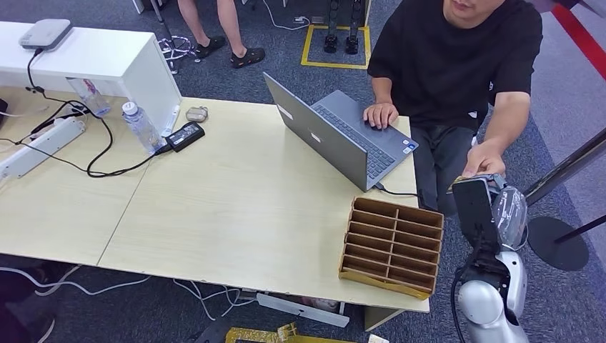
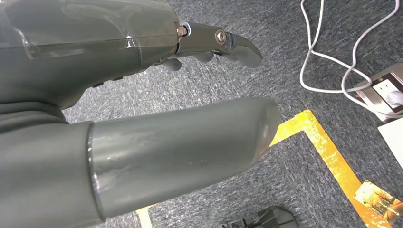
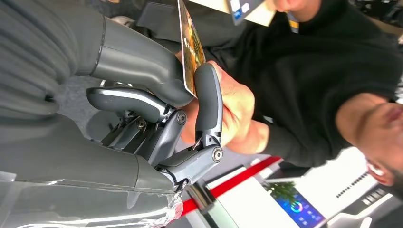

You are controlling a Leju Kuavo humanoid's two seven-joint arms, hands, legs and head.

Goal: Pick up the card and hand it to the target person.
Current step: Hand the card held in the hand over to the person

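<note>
Wooden table point(image 1: 236, 207) carries an open grey laptop point(image 1: 343, 139) and, at its near right corner, a cardboard divider tray point(image 1: 391, 246). Seated person in a black shirt point(image 1: 457, 57) rests one hand on the laptop; the other hand point(image 1: 484, 158) reaches to the robot's raised right hand point(image 1: 493, 207). Right hand pinches the card point(image 3: 191, 47) between thumb and one finger – the person's fingers point(image 3: 237, 102) close just behind it, touching the card. Left hand point(image 2: 142, 95) hangs over grey carpet – fingers apart, holding nothing
</note>
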